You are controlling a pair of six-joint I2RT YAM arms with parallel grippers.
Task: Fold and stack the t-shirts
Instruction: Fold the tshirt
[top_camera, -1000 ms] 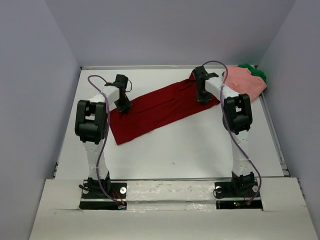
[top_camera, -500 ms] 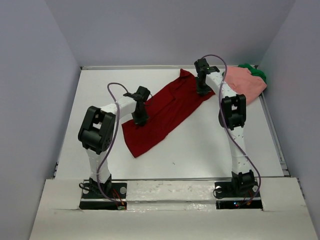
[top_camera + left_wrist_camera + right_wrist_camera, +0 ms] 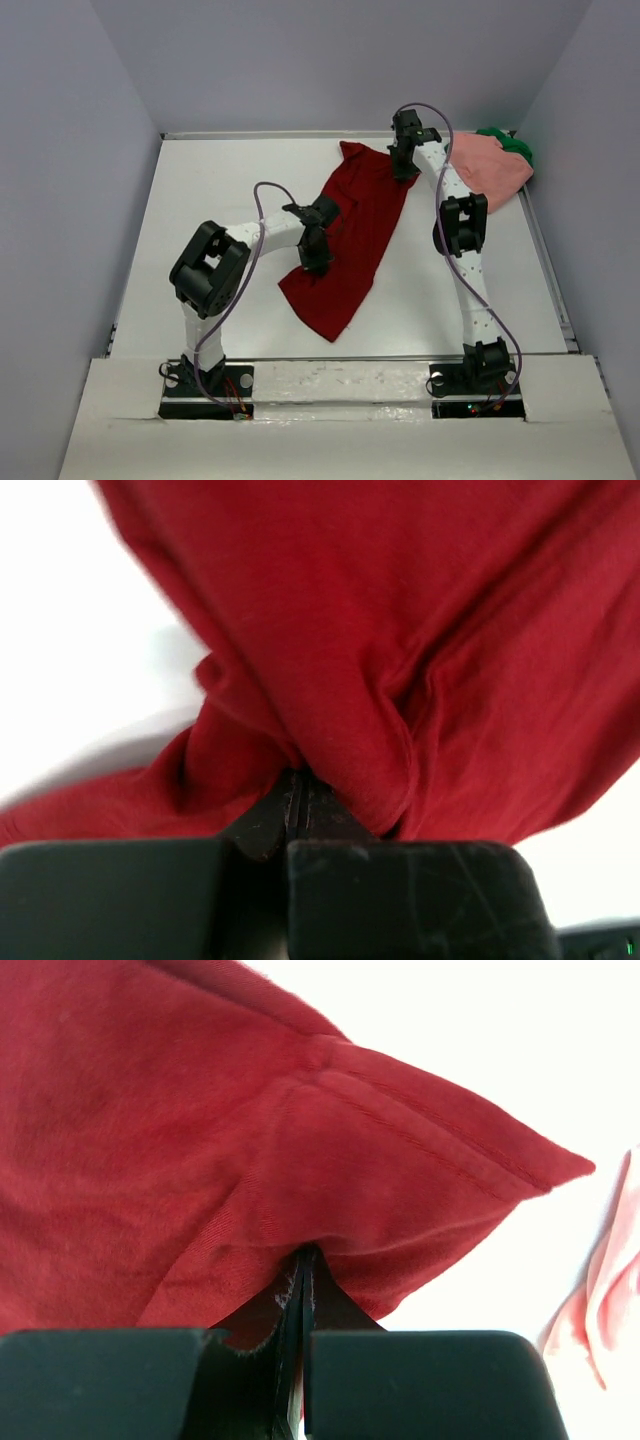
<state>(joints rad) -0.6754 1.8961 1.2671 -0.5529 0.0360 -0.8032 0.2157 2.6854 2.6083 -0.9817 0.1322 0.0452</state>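
My left end effector [image 3: 314, 256] clamped shut on bunched edge of dark red t-shirt [image 3: 358, 215], mid-worktop [image 3: 220, 180]. Cloth folds pinched between its closed tips. My right end effector [image 3: 403, 166] closed on far hem corner of same shirt, near far edge. Shirt runs diagonally from far centre toward near centre. Salmon pink t-shirt [image 3: 487, 167] heaped at far right corner. Green t-shirt [image 3: 512, 145] touching its far side.

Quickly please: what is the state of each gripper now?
Left gripper: closed on the dark red t-shirt.
Right gripper: closed on the same shirt.
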